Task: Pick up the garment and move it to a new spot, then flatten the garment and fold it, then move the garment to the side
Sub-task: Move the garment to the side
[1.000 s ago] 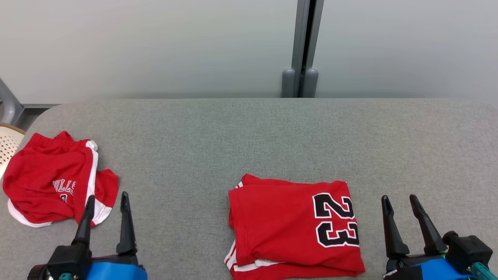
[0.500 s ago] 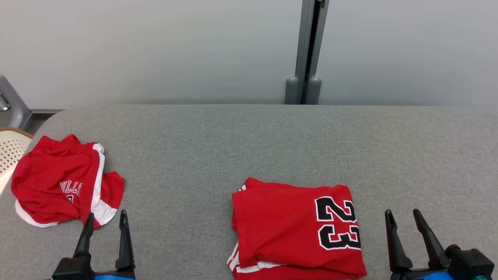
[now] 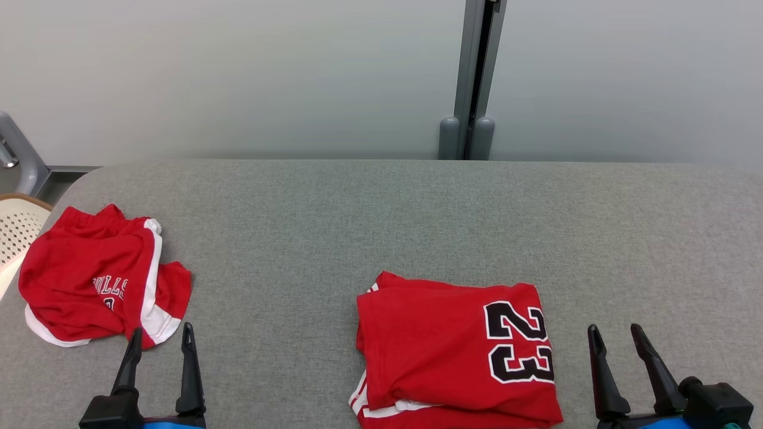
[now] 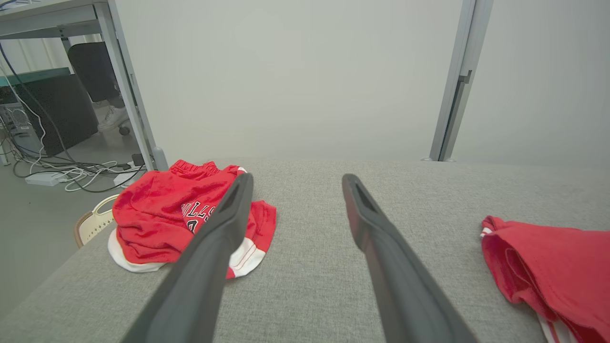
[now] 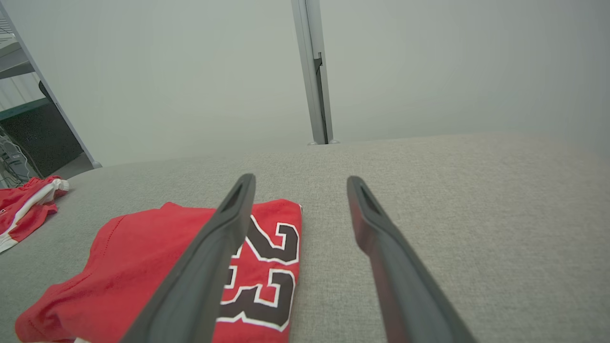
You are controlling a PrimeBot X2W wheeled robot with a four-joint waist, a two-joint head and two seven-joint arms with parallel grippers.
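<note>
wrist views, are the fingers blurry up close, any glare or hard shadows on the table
Left wrist view: the left gripper looks soft and stretched near the bottom edge, while the crumpled shorts are sharp. Right wrist view: same for the right gripper; the folded jersey shows a crisp 23. Head view: even light on the table, no glare or hard shadows.

The folded jersey is red, with a black 23 outlined in white and white-striped trim. The crumpled shorts are red with a white side stripe, white hem and black lettering edged white. The tabletop is heathered grey; the wall pale grey. The left gripper and right gripper have black fingers.
</note>
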